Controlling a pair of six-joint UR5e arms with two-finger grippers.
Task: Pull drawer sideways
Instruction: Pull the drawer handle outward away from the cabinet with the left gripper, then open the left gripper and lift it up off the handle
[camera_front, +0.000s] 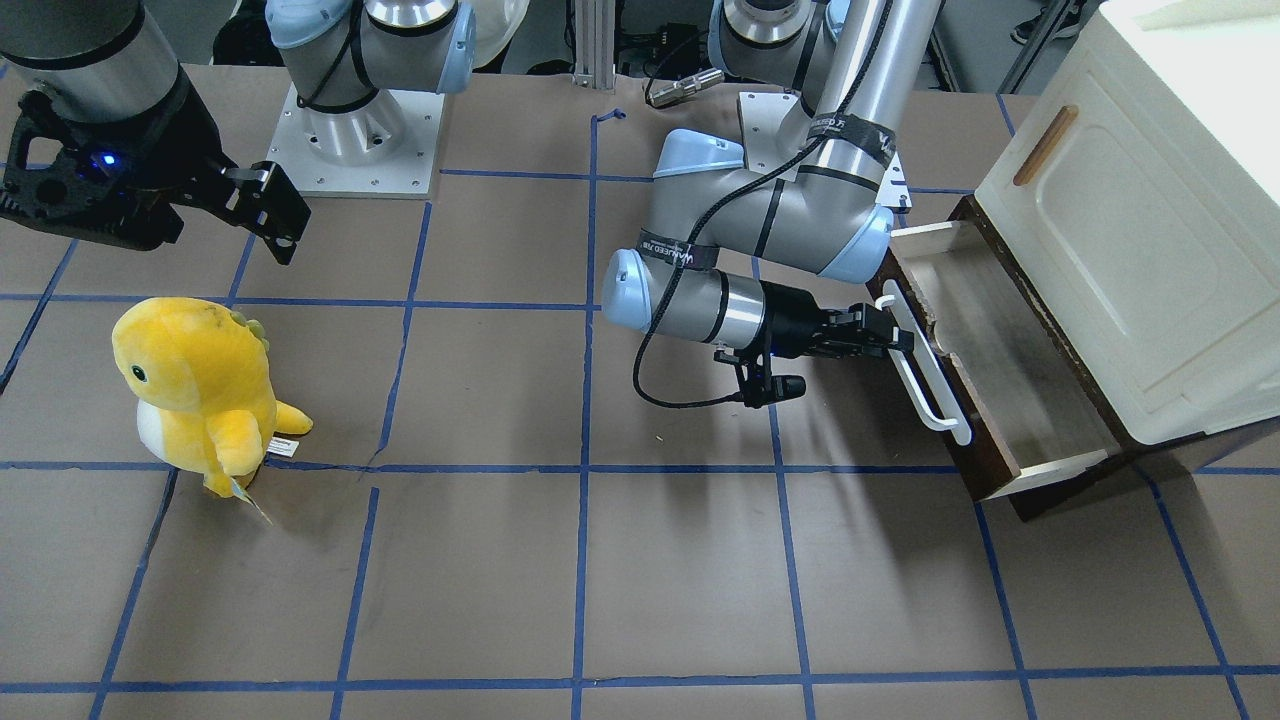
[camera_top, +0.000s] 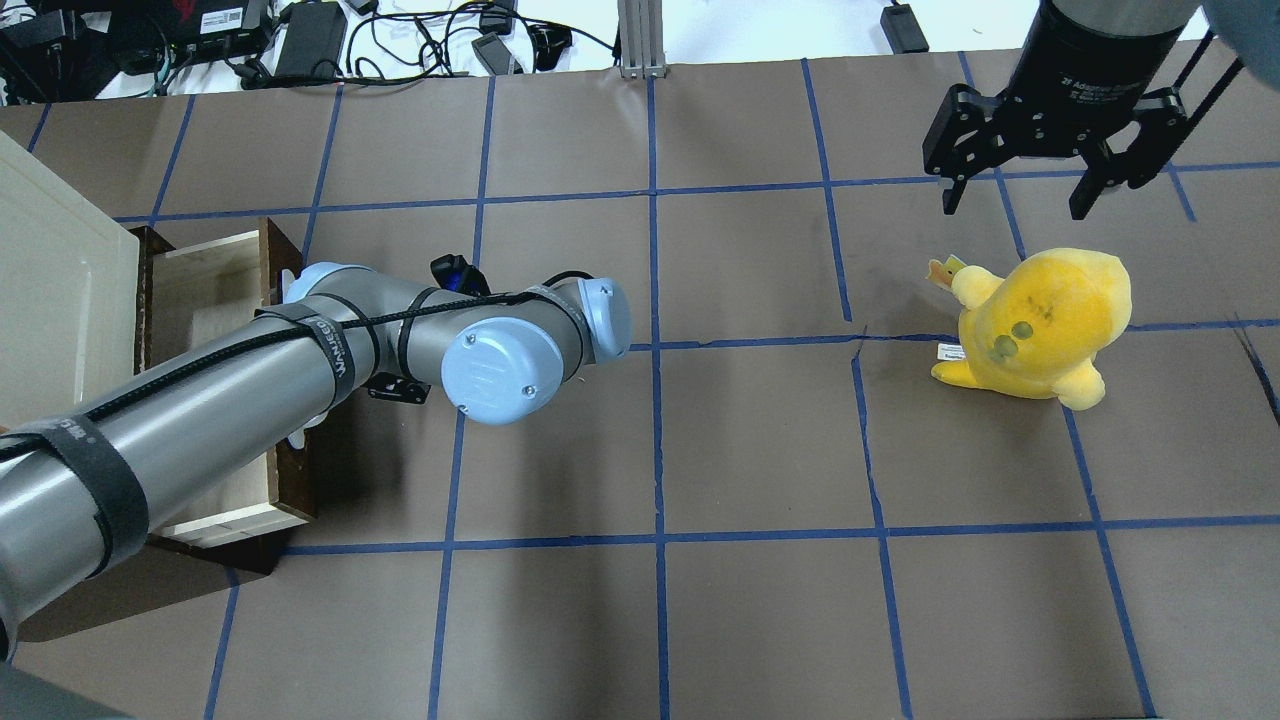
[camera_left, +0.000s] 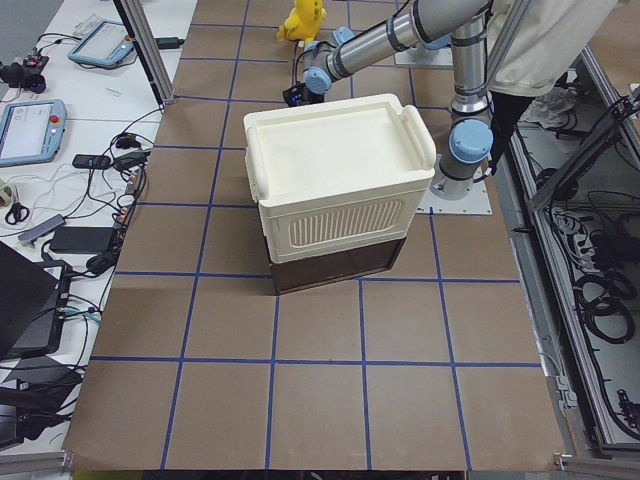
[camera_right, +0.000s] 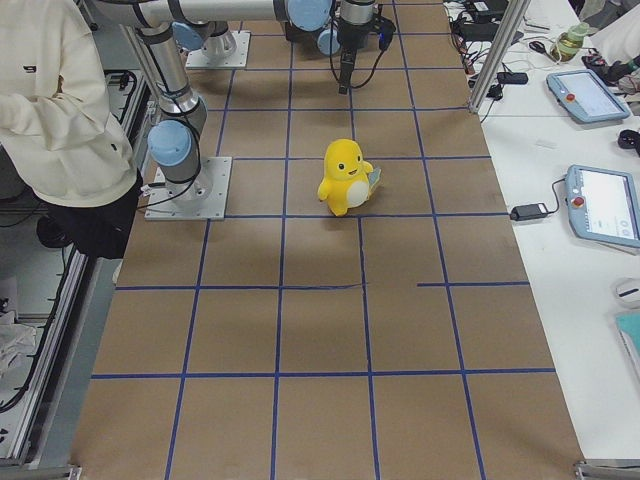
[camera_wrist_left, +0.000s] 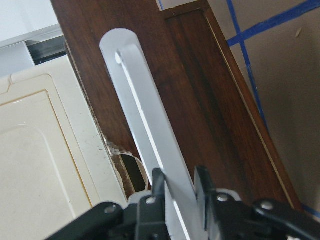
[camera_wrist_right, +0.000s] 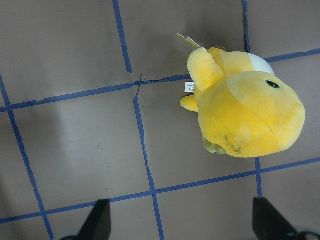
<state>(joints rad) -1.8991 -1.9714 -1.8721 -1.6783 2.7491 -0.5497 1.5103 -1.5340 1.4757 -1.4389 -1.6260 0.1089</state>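
The dark brown drawer (camera_front: 1000, 400) with pale inner sides stands pulled out from under the cream-white cabinet (camera_front: 1150, 250). Its long white bar handle (camera_front: 925, 365) runs along the front. My left gripper (camera_front: 895, 338) is opening around the handle near its far end; the left wrist view shows the fingers (camera_wrist_left: 202, 187) on either side of the white bar (camera_wrist_left: 145, 130). In the overhead view the drawer (camera_top: 215, 400) is partly hidden under my left arm. My right gripper (camera_top: 1015, 195) hangs open and empty above the table, beyond the yellow plush.
A yellow plush toy (camera_front: 200, 390) stands on the brown paper table, also in the right wrist view (camera_wrist_right: 245, 110). The cabinet door has a small brown wooden handle (camera_front: 1045, 145). Blue tape lines grid the table. An operator (camera_right: 60, 110) stands by the robot's bases.
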